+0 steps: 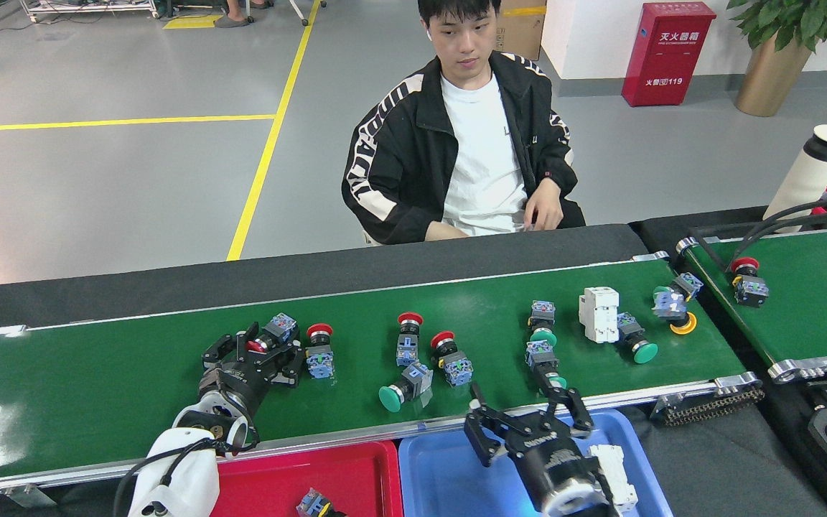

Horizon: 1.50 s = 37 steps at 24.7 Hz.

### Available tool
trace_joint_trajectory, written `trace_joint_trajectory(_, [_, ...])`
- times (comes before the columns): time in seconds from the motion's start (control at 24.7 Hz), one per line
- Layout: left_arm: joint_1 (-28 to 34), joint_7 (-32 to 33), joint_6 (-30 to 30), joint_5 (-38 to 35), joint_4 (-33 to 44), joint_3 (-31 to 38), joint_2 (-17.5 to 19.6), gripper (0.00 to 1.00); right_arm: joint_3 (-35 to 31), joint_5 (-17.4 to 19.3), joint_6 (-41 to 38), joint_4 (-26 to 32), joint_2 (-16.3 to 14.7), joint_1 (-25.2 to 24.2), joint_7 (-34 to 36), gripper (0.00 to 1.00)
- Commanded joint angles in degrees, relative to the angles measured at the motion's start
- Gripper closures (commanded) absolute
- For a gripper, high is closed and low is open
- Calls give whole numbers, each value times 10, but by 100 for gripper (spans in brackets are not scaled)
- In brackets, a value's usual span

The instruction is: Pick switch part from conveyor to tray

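Note:
The conveyor (97, 380) carries several switch parts. My left gripper (252, 353) lies low on the belt, jaws closing, with a red-capped switch part (270, 337) between its fingers. Just to the right lies another red-capped part (319, 352). My right gripper (525, 422) is open over the belt's front rail and the blue tray (442, 477), right before a green-capped switch part (544, 362). The red tray (356, 477) holds one switch part (313, 505). A white part (611, 467) lies in the blue tray beside my right wrist.
More parts lie mid-belt: red-capped (408, 337), green-capped (405, 386), a white breaker (599, 314), a yellow-capped one (674, 305). A second green belt (815, 309) stands at right. A person (471, 143) sits behind the conveyor. A white bottle (812, 172) is at far right.

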<state>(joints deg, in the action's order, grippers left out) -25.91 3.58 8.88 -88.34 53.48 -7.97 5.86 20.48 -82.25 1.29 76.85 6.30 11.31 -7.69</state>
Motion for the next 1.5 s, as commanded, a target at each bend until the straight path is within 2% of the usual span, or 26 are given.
trace_joint_trajectory(0.0, [-4, -1, 16, 22, 23, 11, 7, 94, 7, 2, 12, -27, 15, 28, -4, 1])
trace_joint_trajectory(0.08, [5, 5, 45, 56, 55, 31, 15, 94, 10, 3, 12, -57, 28, 42, -4, 1])
trace_joint_trajectory(0.16, [33, 6, 86, 77, 101, 63, 34, 94, 25, 9, 11, -86, 28, 55, -1, 2])
trace_joint_trajectory(0.24, [79, 9, 137, 89, 161, 90, 45, 94, 40, 42, 12, -88, 28, 57, -1, 5])
trace_joint_trajectory(0.28, [117, 10, 172, 91, 203, 108, 50, 94, 47, 62, 12, -90, 28, 57, 0, 14])
trace_joint_trajectory(0.32, [160, 10, 208, 91, 247, 124, 54, 94, 53, 72, 12, -90, 28, 57, 0, 31])
trace_joint_trajectory(0.36, [210, 8, 250, 91, 295, 140, 57, 93, 56, 73, 12, -90, 28, 58, 0, 62])
trace_joint_trajectory(0.4, [253, 6, 291, 91, 335, 154, 58, 93, 59, 75, 10, -90, 28, 60, 0, 83])
trace_joint_trajectory(0.49, [322, 4, 358, 91, 399, 174, 59, 93, 64, 73, 8, -90, 28, 60, -1, 97])
trace_joint_trajectory(0.57, [388, 1, 361, 87, 444, 180, 65, 93, 71, 71, 11, -88, 27, 62, -2, 98])
trace_joint_trajectory(0.65, [427, -5, 361, 83, 456, 178, 89, 92, 70, 72, 11, -85, 28, 65, -2, 98])
trace_joint_trajectory(0.69, [436, -10, 361, 77, 454, 176, 99, 86, 70, 74, 10, -83, 27, 69, -2, 98])
trace_joint_trajectory(0.77, [439, -31, 361, 68, 449, 166, 97, 38, 71, 75, 5, -70, 27, 71, -1, 98])
trace_joint_trajectory(0.81, [441, -45, 361, 68, 448, 166, 93, 0, 71, 75, 0, -47, 23, 66, 0, 98])
trace_joint_trajectory(0.97, [442, -56, 361, 72, 445, 176, 79, 0, 70, 82, -96, 79, -31, 5, -1, 98])
trace_joint_trajectory(1.05, [443, -54, 361, 76, 445, 197, 66, 0, 69, 106, -183, 135, -60, -44, -1, 99])
trace_joint_trajectory(1.13, [444, -51, 361, 76, 443, 232, 37, 0, 69, 119, -255, 160, -82, -73, 0, 98])
trace_joint_trajectory(1.21, [445, -39, 361, 74, 441, 277, 6, 0, 69, 120, -311, 165, -87, -92, 0, 98])
trace_joint_trajectory(1.25, [444, -16, 361, 74, 442, 304, -20, 0, 69, 120, -331, 162, -88, -96, 0, 93])
trace_joint_trajectory(1.3, [439, 9, 361, 74, 443, 325, -47, 0, 69, 120, -341, 160, -89, -98, -1, 63])
trace_joint_trajectory(1.34, [437, 26, 343, 71, 443, 341, -62, 0, 71, 120, -340, 157, -86, -99, -1, 13])
trace_joint_trajectory(1.38, [436, 37, 286, 71, 443, 348, -71, 0, 70, 121, -340, 153, -82, -100, -3, 2])
trace_joint_trajectory(1.46, [435, 38, 202, 71, 440, 350, -69, 0, 68, 122, -338, 150, -74, -99, -4, 0])
